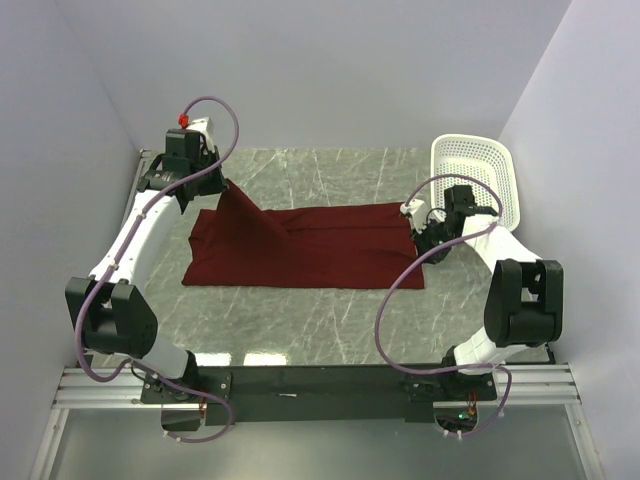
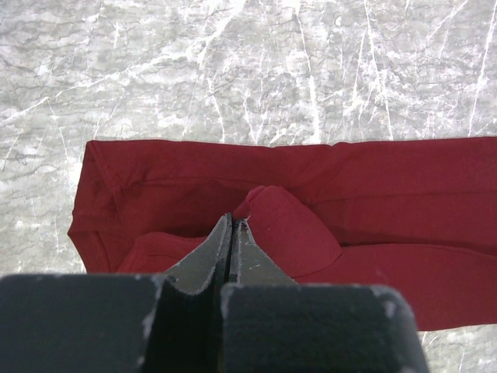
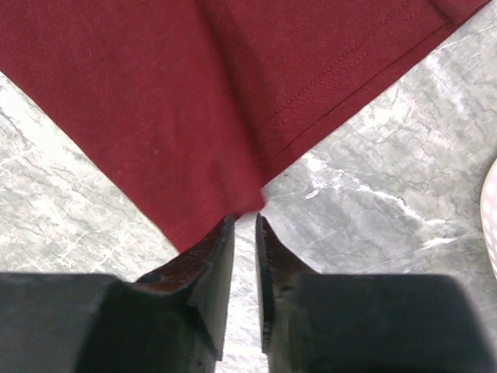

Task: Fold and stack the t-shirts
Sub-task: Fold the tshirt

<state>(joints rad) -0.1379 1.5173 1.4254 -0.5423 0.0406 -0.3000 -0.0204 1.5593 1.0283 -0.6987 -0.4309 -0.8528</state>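
A dark red t-shirt [image 1: 310, 250] lies folded lengthwise on the grey marble table [image 1: 300, 325]. My left gripper [image 1: 222, 186] is shut on the shirt's far left part and holds it up in a peak above the table. In the left wrist view the fingertips [image 2: 233, 222] pinch a bulge of red cloth [image 2: 388, 194]. My right gripper [image 1: 415, 222] sits at the shirt's right end. In the right wrist view its jaws [image 3: 245, 222] stand a little apart and empty, with bare table between them, and a corner of the shirt [image 3: 194, 93] lies just beyond the tips.
A white perforated plastic basket [image 1: 476, 176] stands at the back right, just behind the right arm; its rim shows at the right edge of the right wrist view [image 3: 491, 221]. Walls enclose the table at left, back and right.
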